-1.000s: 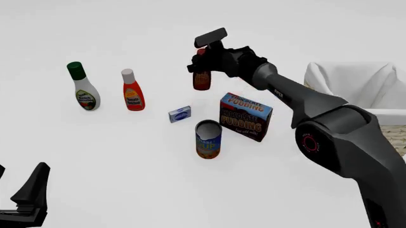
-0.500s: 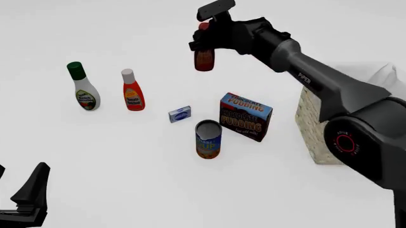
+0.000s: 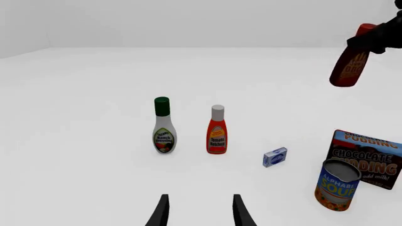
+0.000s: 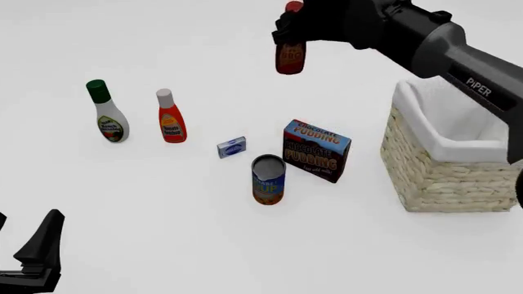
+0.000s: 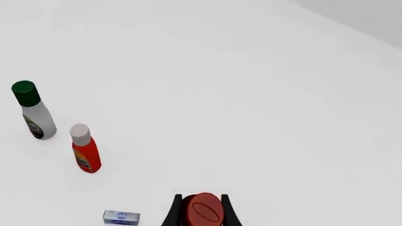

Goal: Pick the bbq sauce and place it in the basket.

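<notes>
The right gripper grasps the bbq sauce by its neck, high above the table at 10 o'clock from the basket; a swinging bottle could slip or hit the near rim

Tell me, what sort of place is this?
Probably a simulated tabletop test scene: a featureless white table, groceries like a blue soup can and chocolate pudding box, plus a straw-coloured wicker basket.
</notes>
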`<state>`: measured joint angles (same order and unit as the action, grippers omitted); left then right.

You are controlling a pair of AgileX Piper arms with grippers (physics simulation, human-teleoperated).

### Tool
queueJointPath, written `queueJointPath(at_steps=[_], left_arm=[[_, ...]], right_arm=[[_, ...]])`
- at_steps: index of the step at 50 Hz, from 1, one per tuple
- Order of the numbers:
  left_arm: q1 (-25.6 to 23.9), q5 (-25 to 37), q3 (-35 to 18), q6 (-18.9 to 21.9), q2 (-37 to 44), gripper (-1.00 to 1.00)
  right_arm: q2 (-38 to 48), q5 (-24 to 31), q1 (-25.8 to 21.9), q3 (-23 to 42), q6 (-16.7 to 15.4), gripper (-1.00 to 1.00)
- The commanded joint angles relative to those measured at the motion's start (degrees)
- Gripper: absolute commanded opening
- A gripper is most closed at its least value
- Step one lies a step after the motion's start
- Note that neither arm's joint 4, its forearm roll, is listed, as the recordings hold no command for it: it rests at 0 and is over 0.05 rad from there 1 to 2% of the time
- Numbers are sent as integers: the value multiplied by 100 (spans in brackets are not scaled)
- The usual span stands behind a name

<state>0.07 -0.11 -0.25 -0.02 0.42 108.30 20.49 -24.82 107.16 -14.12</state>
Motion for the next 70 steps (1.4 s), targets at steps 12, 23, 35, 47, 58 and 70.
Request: queueJointPath(at_steps=[12, 23, 35, 47, 58, 70], left_arm=[[0, 0, 0, 0, 0, 100], [0, 0, 0, 0, 0, 100], [0, 0, 0, 0, 0, 100], [0, 0, 0, 0, 0, 100], [0, 0, 0, 0, 0, 100], [0, 0, 0, 0, 0, 100]], right_arm=[[-1185, -21, 401, -940, -61, -100], [-1627, -44, 702, -1316, -97, -100], [-2298, 41, 1148, -1796, -198, -100], [-2831, 172, 1522, -2076, -267, -100], [-3062, 234, 1770, -2199, -308, -100], [-3474, 294, 2221, -2559, -351, -100]])
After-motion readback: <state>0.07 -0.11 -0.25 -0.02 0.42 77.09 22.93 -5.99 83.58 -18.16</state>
